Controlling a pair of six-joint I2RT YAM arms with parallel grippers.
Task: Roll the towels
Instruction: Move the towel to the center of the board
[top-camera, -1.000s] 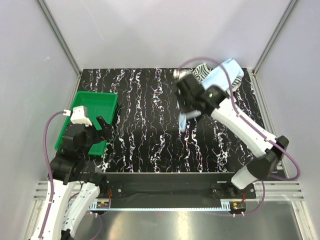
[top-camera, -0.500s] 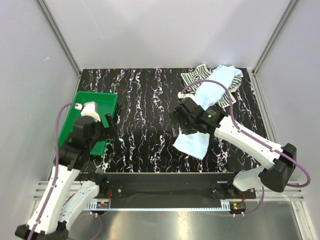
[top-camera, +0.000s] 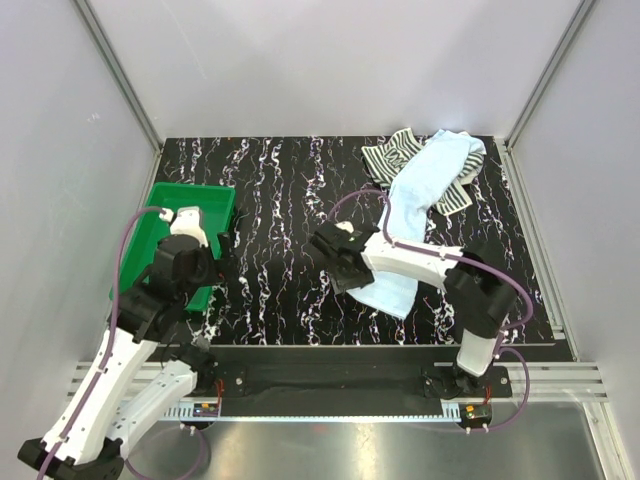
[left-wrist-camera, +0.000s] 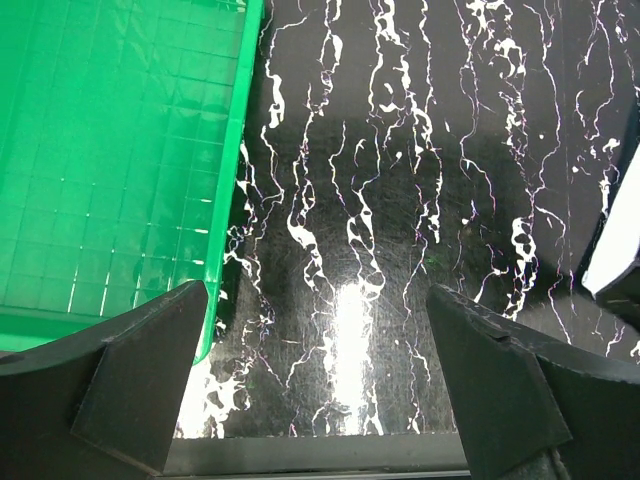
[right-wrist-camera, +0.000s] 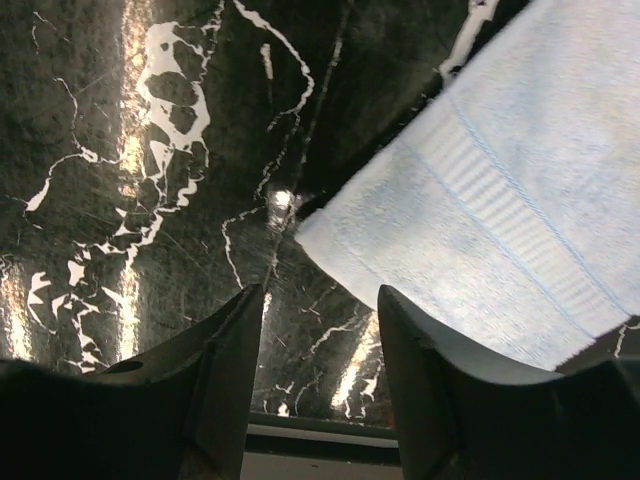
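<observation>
The light blue towel (top-camera: 420, 195) lies stretched out flat from the back right corner toward the table's front, its near end (right-wrist-camera: 500, 210) spread on the black marbled table (top-camera: 280, 200). It lies over the striped towel (top-camera: 392, 152), which is crumpled at the back right. My right gripper (top-camera: 342, 280) hovers low at the blue towel's near left corner, its jaws (right-wrist-camera: 318, 345) open and nothing between them; the corner lies just ahead of the fingertips. My left gripper (top-camera: 222, 262) is wide open (left-wrist-camera: 320, 370) over bare table beside the tray.
A green plastic tray (top-camera: 165, 215) sits at the left edge of the table, and its rim (left-wrist-camera: 225, 250) is close to my left finger. Grey walls and metal posts enclose the table. The table's front edge runs just below both grippers.
My right gripper pulled the blue towel from the back corner toward the front, let it go and moved down to its near corner. The left arm reached slightly to the right.
</observation>
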